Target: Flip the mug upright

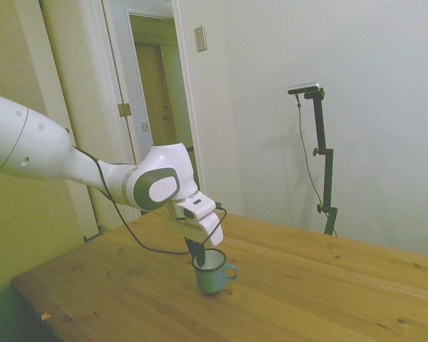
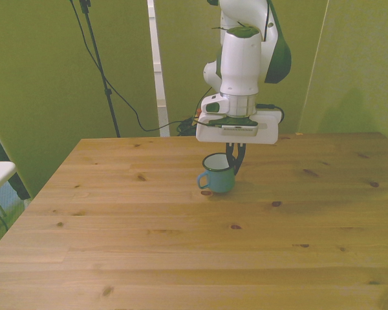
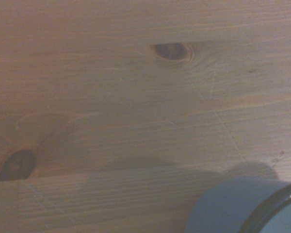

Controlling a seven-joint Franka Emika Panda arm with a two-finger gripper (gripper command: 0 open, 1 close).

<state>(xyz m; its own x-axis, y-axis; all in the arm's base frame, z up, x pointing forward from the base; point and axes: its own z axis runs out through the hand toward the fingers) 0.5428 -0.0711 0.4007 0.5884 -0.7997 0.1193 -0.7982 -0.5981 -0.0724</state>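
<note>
The teal mug stands upright on the wooden table, its white inside facing up. Its loop handle points to the side view's right and to the front view's left. My gripper comes down from above onto the rim on the side away from the handle. In the front view the gripper has its dark fingers drawn close together over the mug's rim wall. A corner of the mug with its dark rim shows in the wrist view over the wood.
The wooden table spreads wide around the mug, with dark knots in the planks. A black cable hangs from the arm down to the wrist. Walls and a doorway lie behind the table.
</note>
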